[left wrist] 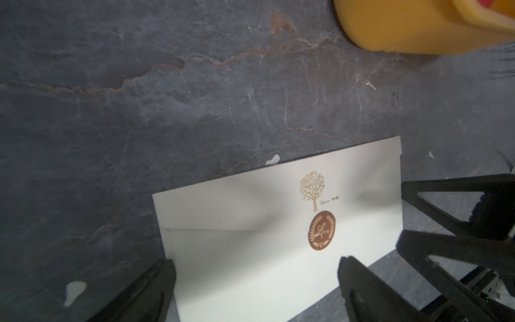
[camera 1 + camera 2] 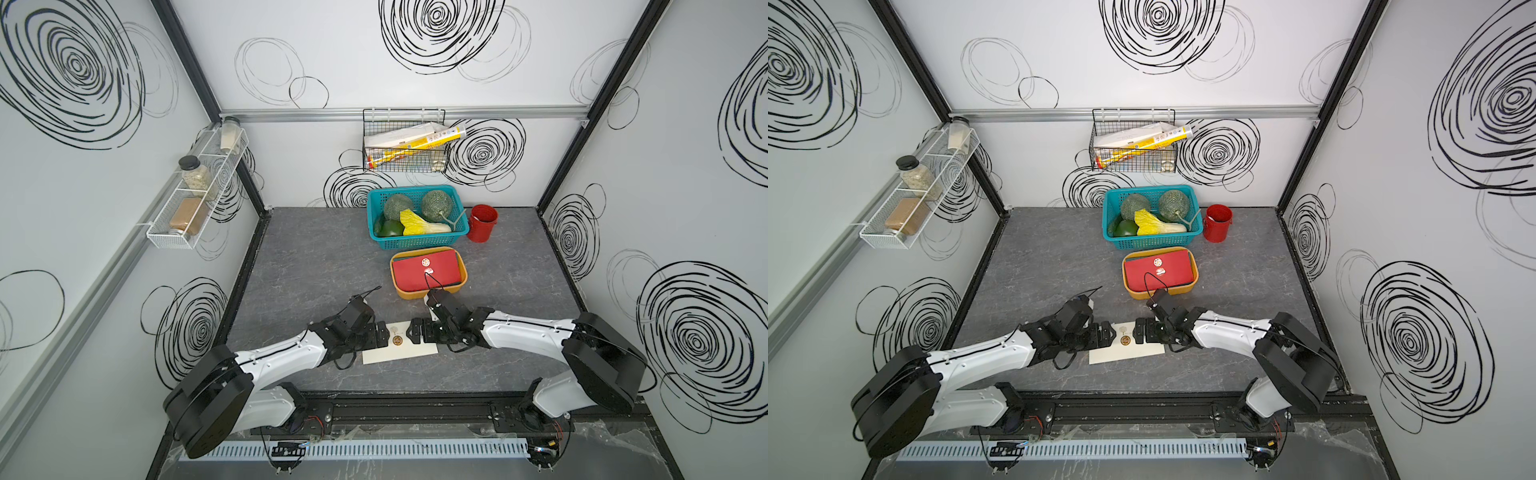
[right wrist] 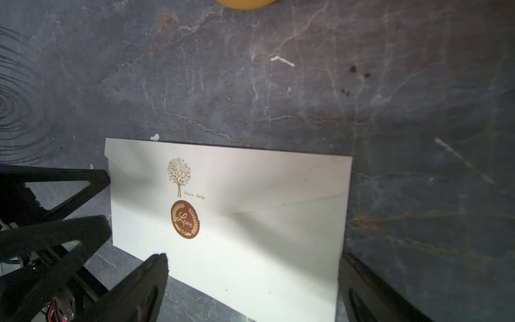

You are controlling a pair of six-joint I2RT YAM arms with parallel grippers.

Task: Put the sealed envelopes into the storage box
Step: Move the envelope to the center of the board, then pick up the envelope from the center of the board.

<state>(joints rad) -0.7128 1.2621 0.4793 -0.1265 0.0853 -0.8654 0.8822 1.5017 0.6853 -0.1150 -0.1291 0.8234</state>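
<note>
On the table's near side: the white envelope (image 2: 405, 352) lies flat, flap side up, well short of the orange box.
Orange box (image 2: 415, 294): stands further back, just in front of the teal basket (image 2: 419, 243). A red envelope (image 2: 415, 279) lies on top inside it, with a darker edge showing beneath.
Left gripper (image 1: 256, 263): jaws spread wide over one short end of the white envelope, nothing pinched.
Right gripper (image 3: 253, 258): jaws spread wide at the opposite end, facing the left one, nothing pinched.
Contact: I cannot tell whether any fingertip touches the paper.
Likely reason: thin paper flat on the table offers no edge to grasp, so working from both ends probably aims to bow or lift it.
Writing: the brown seal (image 3: 185, 219) reads "Love" inside a wreath. The small script beside the gold tree (image 3: 179, 174) seems to read "You're lucky".
Red envelope's seals: too small to read.
Outstanding: the white envelope is not yet boxed.
</note>
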